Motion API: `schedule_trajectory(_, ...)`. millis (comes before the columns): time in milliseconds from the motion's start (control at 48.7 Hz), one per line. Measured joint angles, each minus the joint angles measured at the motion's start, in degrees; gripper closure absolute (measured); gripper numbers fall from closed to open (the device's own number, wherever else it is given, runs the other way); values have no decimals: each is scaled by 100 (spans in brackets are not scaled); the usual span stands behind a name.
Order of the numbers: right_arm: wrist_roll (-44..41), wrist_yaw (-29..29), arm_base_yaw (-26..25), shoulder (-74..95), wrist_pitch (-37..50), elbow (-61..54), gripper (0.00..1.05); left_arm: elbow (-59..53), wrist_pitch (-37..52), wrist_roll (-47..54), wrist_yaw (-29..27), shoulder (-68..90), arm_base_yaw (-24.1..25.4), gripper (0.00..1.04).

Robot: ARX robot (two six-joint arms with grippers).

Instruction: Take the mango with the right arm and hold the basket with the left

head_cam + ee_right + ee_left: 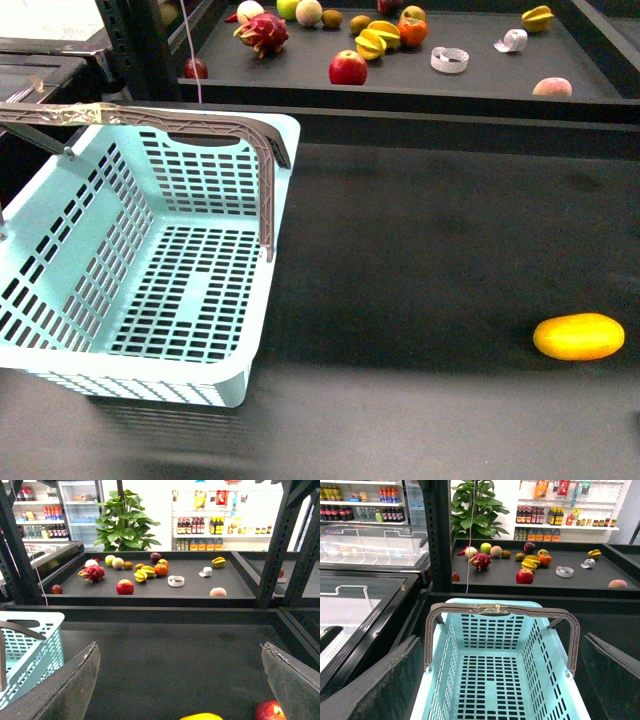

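Lying on the right of the dark table (420, 260), near its front edge, one mango (578, 337) rests lengthwise, well apart from the single turquoise basket (150, 290) standing at the left. One basket handle (200, 122) is raised across the open top, with a strip of tape (88, 113) wound round its grip. A broad stretch of bare tabletop separates basket and fruit. A raised dark rail (450, 128) closes the table's far side, and beyond it a shelf (470, 85) carries red apples (348, 68), one dragon fruit (262, 33), two white tape rolls (449, 60) and other fruit. Neither arm appears in the front view. Seen from its wrist camera, the left gripper (499, 640) faces down the length of the basket, its fingers (380, 680) spread wide to either side of the walls and gripping nothing. The right gripper (179, 645) hangs over the table facing the shelf, fingers (292, 677) likewise parted and empty, with the mango just in front of it and a red fruit (269, 711) beside the mango.
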Motion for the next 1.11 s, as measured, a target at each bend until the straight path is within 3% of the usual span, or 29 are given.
schedule_trajectory(534,0,0,0,0,0,0,8,0,0,-17,-20,0,-2,6)
schedule_trajectory(616,0,0,0,0,0,0,8,4,118,-817,-782,341,-238,6)
schedule_trajectory(945,0,0,0,0,0,0,8,476,2179,-3176,-1134,3954,-739,6)
schedule_trajectory(1109,0,0,0,0,0,0,8,1021,3517,-4269,-874,6365,-789,6)
